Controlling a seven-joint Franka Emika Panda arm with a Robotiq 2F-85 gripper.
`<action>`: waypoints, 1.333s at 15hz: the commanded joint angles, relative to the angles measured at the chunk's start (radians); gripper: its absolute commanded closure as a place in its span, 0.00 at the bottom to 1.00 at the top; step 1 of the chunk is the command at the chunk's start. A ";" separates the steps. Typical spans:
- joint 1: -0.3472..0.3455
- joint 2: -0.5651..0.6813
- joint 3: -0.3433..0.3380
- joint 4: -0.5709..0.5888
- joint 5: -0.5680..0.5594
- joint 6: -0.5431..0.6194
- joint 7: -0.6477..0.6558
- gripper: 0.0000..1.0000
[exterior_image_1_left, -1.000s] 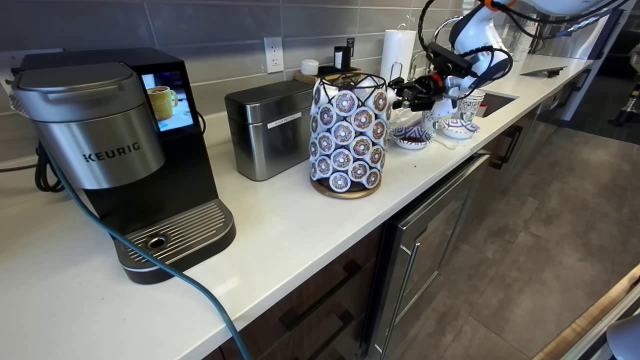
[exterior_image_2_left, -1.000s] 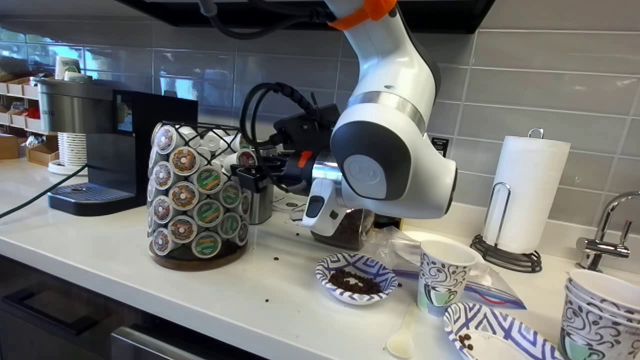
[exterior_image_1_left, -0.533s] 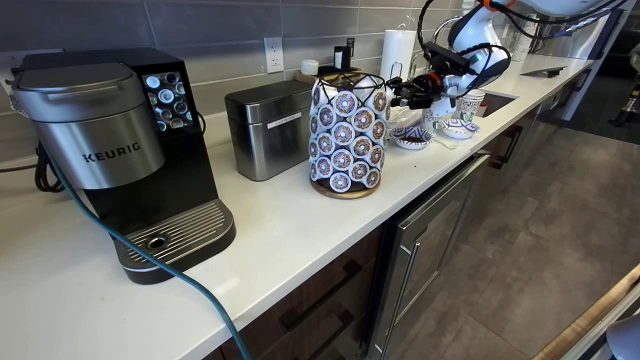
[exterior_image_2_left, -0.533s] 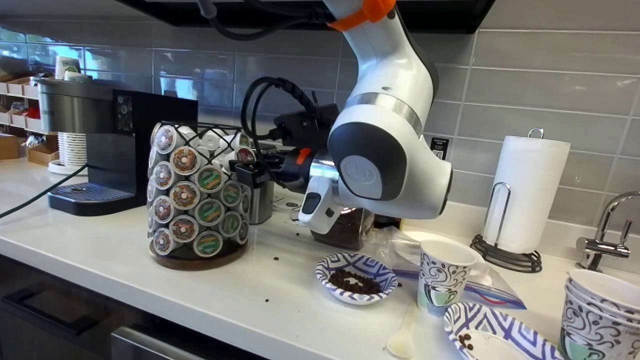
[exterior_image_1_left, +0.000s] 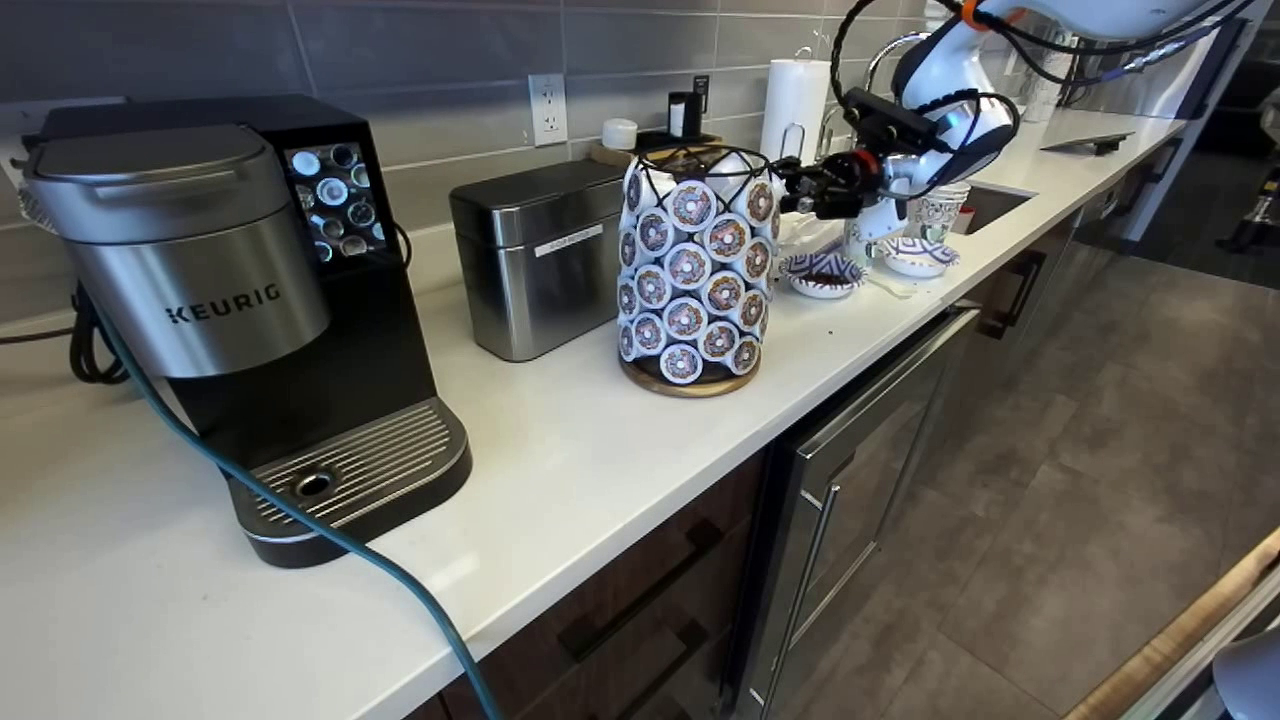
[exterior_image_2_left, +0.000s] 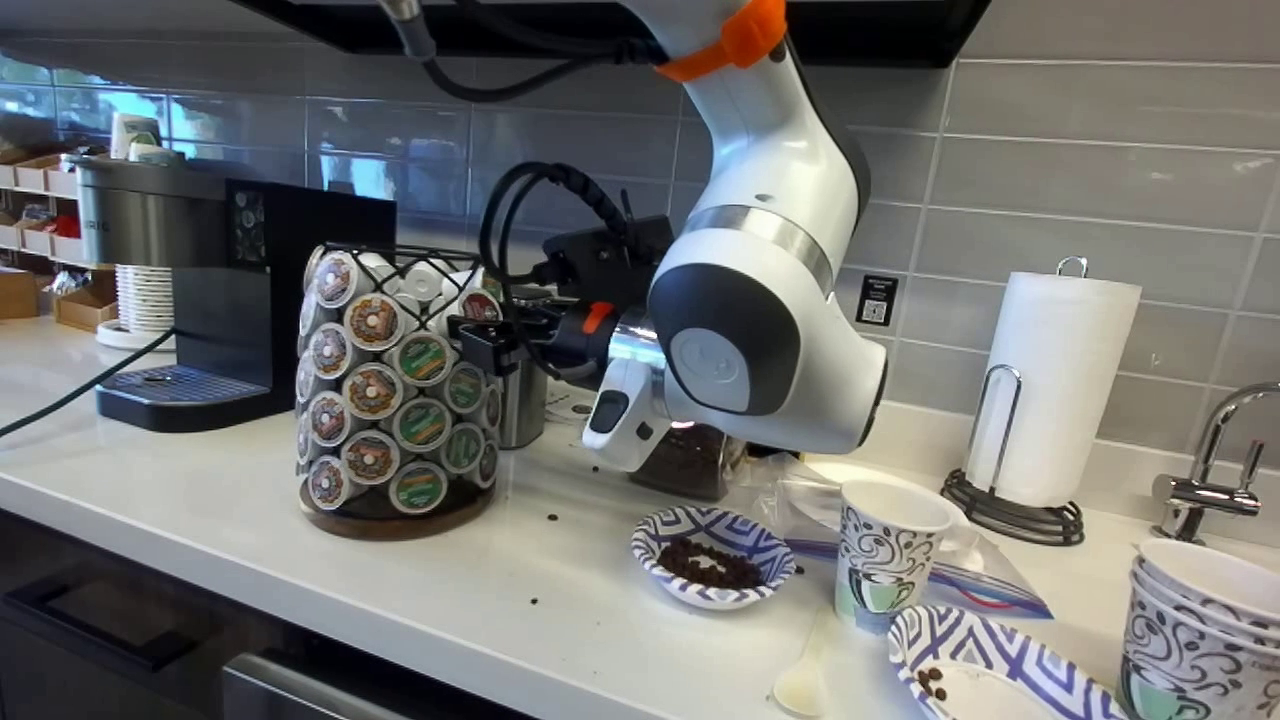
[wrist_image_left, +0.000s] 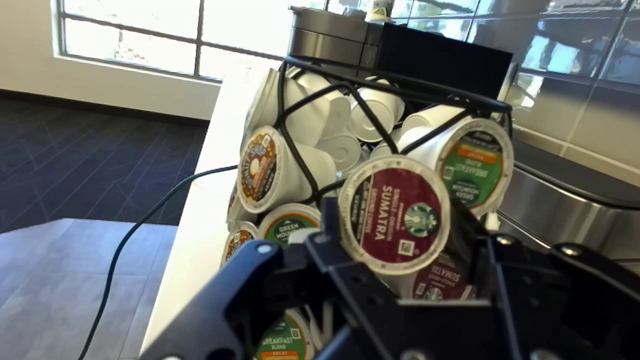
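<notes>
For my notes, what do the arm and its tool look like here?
The arm is glossy white and rounded, with a dark grey joint cover, a silver collar and a bright orange band. Its tool is black, with angular, jointed fingers and silver screw heads. An orange-red mark shows on the black housing behind them. Black cables loop nearby.
</notes>
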 joint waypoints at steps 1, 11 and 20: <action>0.010 0.030 0.002 0.013 0.010 -0.051 0.004 0.72; 0.024 0.047 -0.005 0.011 0.023 -0.058 0.042 0.72; 0.033 0.037 -0.001 -0.009 0.062 -0.035 0.066 0.72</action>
